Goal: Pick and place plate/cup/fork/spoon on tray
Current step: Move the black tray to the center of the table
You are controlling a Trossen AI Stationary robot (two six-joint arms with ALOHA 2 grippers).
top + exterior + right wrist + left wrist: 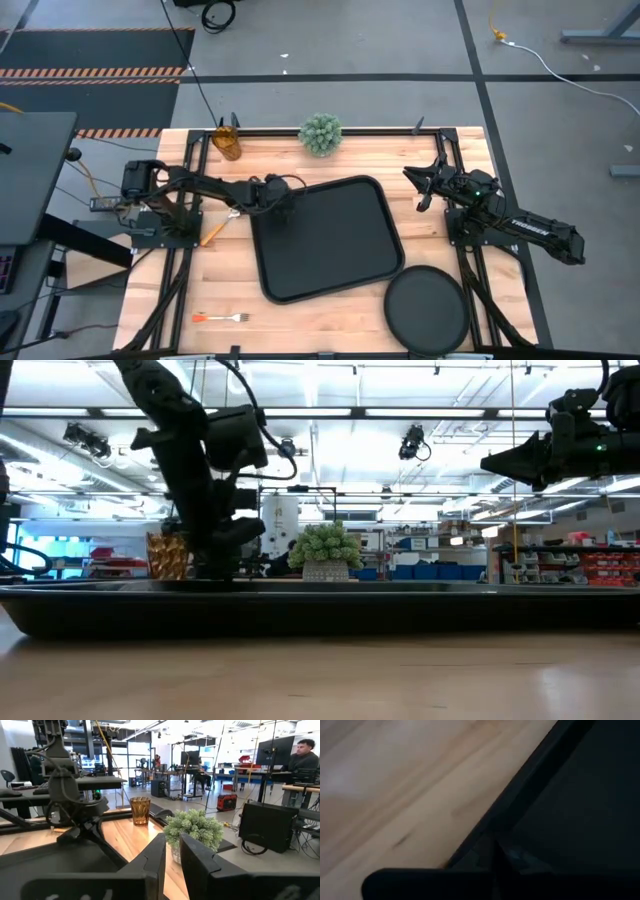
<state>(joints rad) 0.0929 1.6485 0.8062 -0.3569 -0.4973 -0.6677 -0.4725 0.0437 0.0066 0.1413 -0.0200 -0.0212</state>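
Observation:
The black tray (330, 240) lies slightly turned in the middle of the table. My left gripper (281, 207) points down at the tray's left rim near its far left corner, with its fingers together. The spoon (218, 226) lies on the table just left of the tray. The fork (222, 318) lies near the front left edge. The amber cup (227, 142) stands at the far left. The round black plate (428, 310) lies at the front right. My right gripper (414, 186) hangs slightly open and empty, high above the table right of the tray. My left gripper holds nothing, its fingers shut just above the tray's left rim (485, 832) near the far left corner. The fingers come from above, pointing down. The tray lies flat on the table.
A green spiky plant (321, 134) in a pot stands at the far edge behind the tray. Metal arm frames run along both sides of the table. Bare wood shows in front of the tray, between the fork and the plate.

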